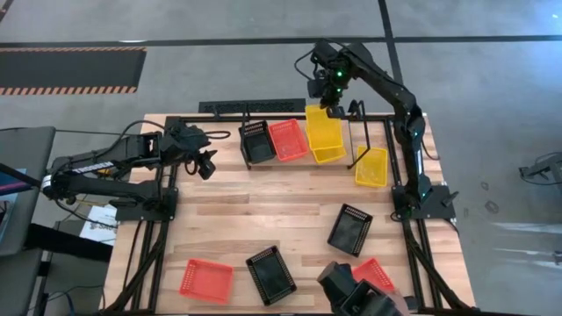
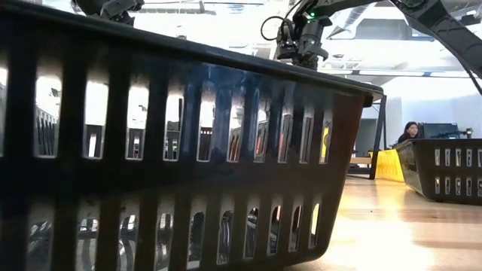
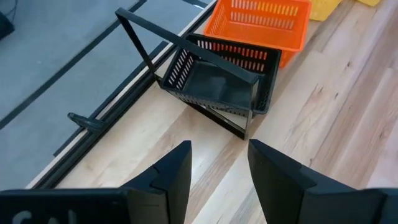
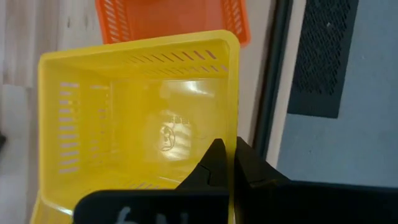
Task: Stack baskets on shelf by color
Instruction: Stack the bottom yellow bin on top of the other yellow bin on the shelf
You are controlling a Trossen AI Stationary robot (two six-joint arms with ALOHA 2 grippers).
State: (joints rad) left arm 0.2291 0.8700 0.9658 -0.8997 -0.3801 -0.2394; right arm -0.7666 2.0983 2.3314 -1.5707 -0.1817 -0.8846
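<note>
The right gripper (image 4: 227,163), jaws pinching the rim of a light, stiff yellow plastic mesh basket (image 4: 140,118); left gripper (image 3: 217,165) jaws spread, empty.

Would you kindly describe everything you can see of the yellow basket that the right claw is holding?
The yellow basket is a shallow rectangular tray of bright, slightly glossy plastic with slotted mesh walls and a floor with a moulded emblem, and it is empty. The right claw is shut on one of its rim walls, holding it at the far side of the table over a second yellow basket beneath it, beside the red-orange basket. Whether the two yellow baskets touch cannot be told.
</note>
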